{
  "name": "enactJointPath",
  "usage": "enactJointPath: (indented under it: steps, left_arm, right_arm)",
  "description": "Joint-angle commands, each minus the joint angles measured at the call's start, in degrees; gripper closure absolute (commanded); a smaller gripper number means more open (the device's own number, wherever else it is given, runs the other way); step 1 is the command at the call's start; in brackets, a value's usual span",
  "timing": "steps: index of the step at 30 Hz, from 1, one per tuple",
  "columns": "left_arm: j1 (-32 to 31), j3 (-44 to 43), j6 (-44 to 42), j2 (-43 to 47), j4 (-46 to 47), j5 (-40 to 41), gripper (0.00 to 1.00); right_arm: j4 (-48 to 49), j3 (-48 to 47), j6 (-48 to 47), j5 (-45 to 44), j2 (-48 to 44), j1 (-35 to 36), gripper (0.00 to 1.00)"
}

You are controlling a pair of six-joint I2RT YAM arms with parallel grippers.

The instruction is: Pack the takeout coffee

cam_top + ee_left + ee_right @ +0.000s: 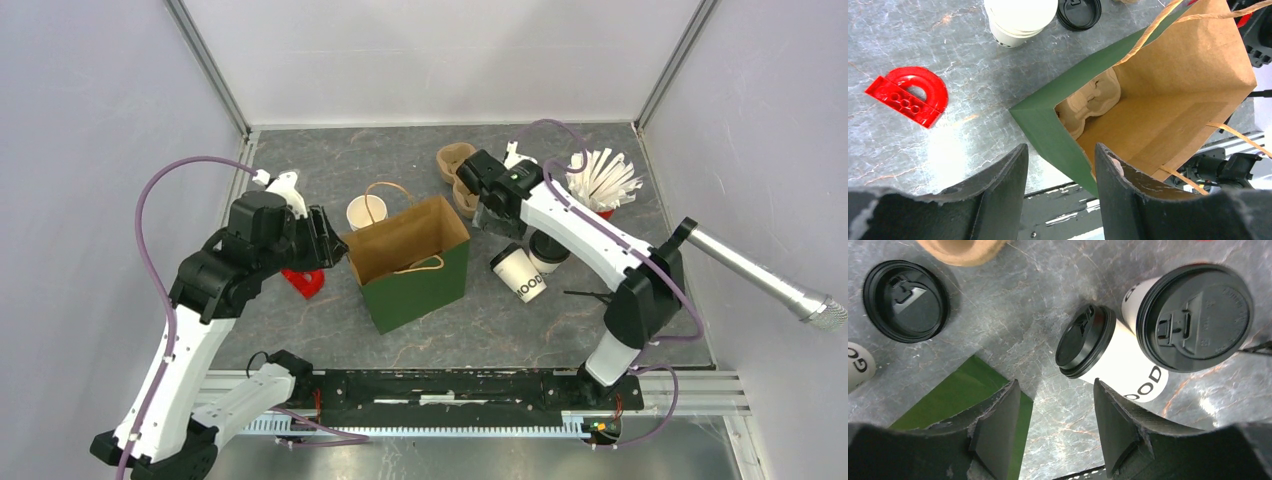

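Two white cups with dark lettering and black lids sit right of the green paper bag (410, 265). One lies on its side (520, 272), its lid toward the bag; the other stands upright (547, 250). The right wrist view shows the lying cup (1118, 365) and the upright cup (1193, 315). My right gripper (490, 215) is open and empty above the table between the bag and the lying cup (1055, 400). My left gripper (328, 240) is open, its fingers either side of the bag's left wall (1060, 160). The open bag (1173, 115) holds a cardboard carrier (1093, 100).
A stack of lidless cups (366, 212) and a loose black lid (1079, 12) sit behind the bag. A red block (305, 283) lies left of it. Another cardboard carrier (455, 165) and a red cup of straws (600, 185) stand at the back right. A metal rod (760, 275) reaches in from the right.
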State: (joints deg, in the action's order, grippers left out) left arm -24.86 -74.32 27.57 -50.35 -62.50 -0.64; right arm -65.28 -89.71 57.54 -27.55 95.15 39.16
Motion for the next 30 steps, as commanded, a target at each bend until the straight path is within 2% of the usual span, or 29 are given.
enactJointPath:
  steps: [1, 8, 30]
  left_arm:
    - [-0.01, -0.97, -4.12, 1.70, 0.40, 2.83, 0.41]
    - [-0.06, -1.39, -5.17, 2.36, -0.22, 4.25, 0.41]
    - [-0.01, -1.89, -6.83, 2.02, -0.60, 6.49, 0.39]
  right_arm:
    - [-6.49, -3.11, 9.74, 3.37, 3.02, -0.92, 0.39]
    - [-6.45, -1.56, 11.46, 6.14, 6.71, -2.11, 0.41]
    - [-6.61, 1.82, 13.49, 4.87, 12.05, -4.48, 0.42]
